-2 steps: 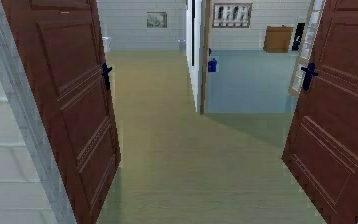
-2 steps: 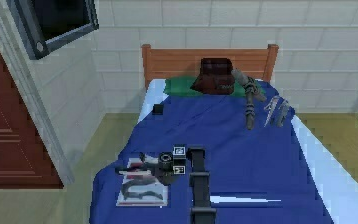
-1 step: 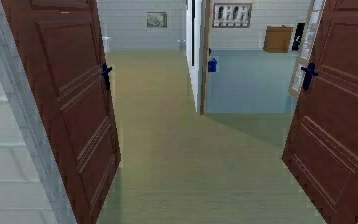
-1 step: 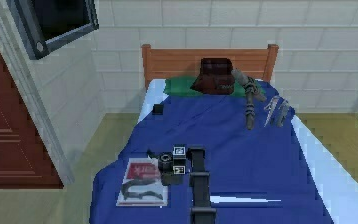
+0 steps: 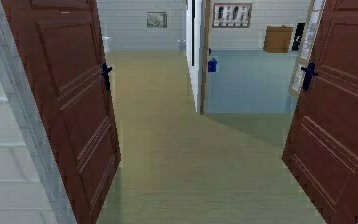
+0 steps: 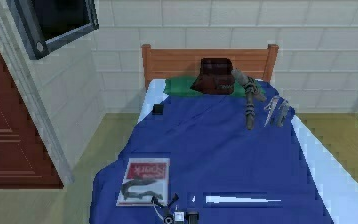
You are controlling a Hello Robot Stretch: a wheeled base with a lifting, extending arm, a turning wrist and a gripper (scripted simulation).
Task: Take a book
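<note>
Red and white on its cover, the book (image 6: 145, 180) lies flat on the blue sheet of a bed (image 6: 227, 150), near the foot end and close to the side at the arm side view's left. Its cover faces up, pale with a red band across the upper part, and the whole book lies in from the mattress edge. The gripper (image 6: 165, 207) shows at that view's bottom edge, just beside the book's lower right corner, with the small white squares (image 6: 190, 201) to its right. Whether it touches the book cannot be told, nor whether it holds anything, since the sheet and the book lie right at it. Farther up the bed, the arm side view takes in a dark red object on a green pillow against a wooden headboard (image 6: 209, 55), a long dark object (image 6: 250, 100) and a grey one (image 6: 277, 110) beside it. The forward view looks between two brown doors (image 5: 67, 100) along a tan floor (image 5: 167, 130) to a far wall with a framed picture (image 5: 157, 19) and a wooden cabinet (image 5: 278, 39).
</note>
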